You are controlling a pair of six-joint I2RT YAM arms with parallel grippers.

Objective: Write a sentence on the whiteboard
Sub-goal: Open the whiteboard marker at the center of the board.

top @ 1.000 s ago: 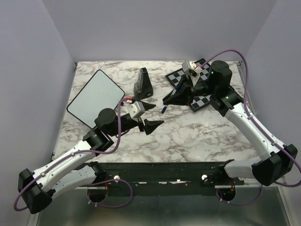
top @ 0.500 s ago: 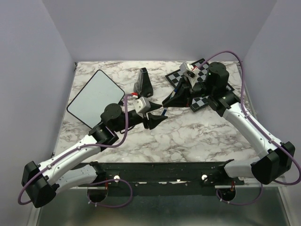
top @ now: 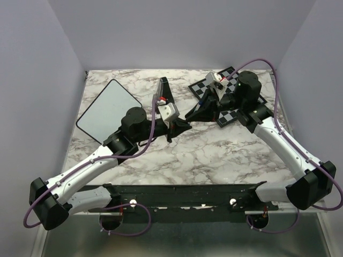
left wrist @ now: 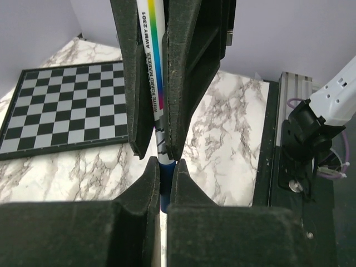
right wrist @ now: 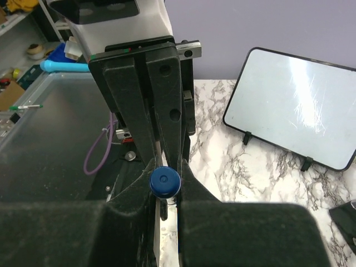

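A whiteboard marker, white with a rainbow stripe, is held between both grippers above the marble table. My right gripper is shut on its white barrel. My left gripper is shut on its blue end, meeting the right gripper's fingers tip to tip. In the right wrist view the marker's round blue butt sits between my right jaws. The whiteboard lies at the far left, apart from both grippers, its face blank. The sentence is out of view.
A chessboard lies at the back right under the right arm. A black wedge-shaped object stands at the back centre, close to the left wrist. The black base rail runs along the near edge.
My left arm swung right and forward to the marker in the right gripper, and its jaws went from open to shut on the blue end. The right arm hardly moved.
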